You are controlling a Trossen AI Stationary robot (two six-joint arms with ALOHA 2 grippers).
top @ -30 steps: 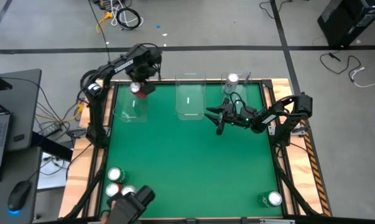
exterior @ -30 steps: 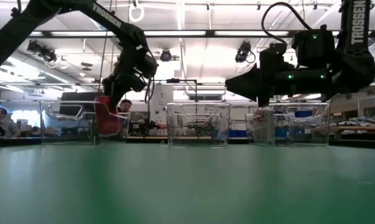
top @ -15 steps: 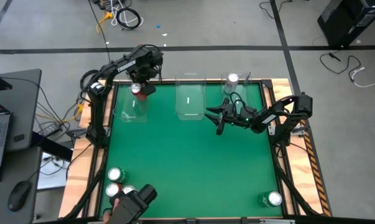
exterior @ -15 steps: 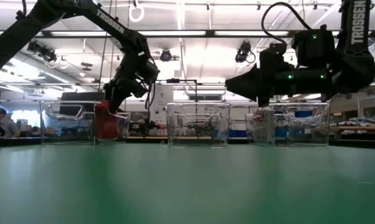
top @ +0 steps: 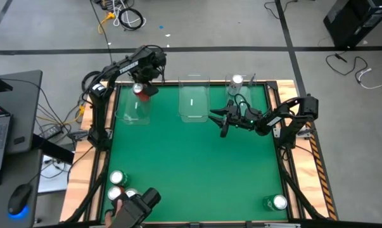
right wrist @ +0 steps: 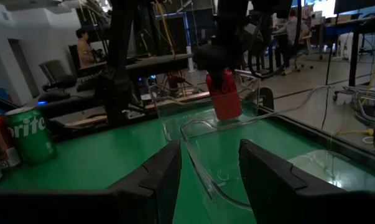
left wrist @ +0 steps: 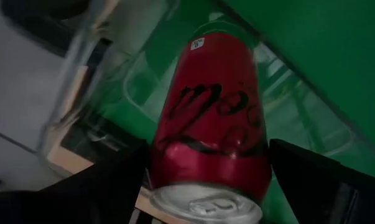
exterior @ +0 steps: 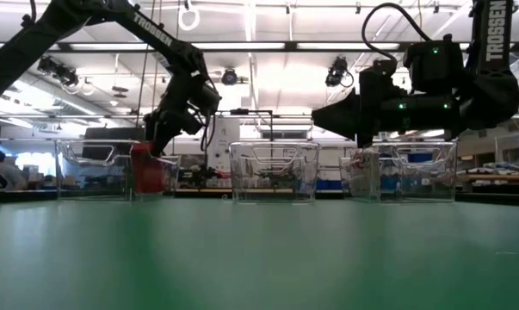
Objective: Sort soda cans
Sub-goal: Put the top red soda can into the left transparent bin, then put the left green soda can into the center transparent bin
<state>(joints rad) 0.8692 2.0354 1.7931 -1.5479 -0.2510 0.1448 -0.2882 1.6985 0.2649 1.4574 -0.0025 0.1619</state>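
One red can [left wrist: 211,118] upright, left end effector [top: 140,89] gripping it, right end effector [top: 218,118] parted

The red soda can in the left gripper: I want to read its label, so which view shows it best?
The left wrist view: the red soda can fills it, dark script facing the camera. The high view shows only its silver top; the low and right wrist views show it small.

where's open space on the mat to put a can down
The green mat is bare across its middle, from the three clear bins at the far edge to the near edge. Crowded spots: the near left corner, with clustered cans, and one can at the near right corner.
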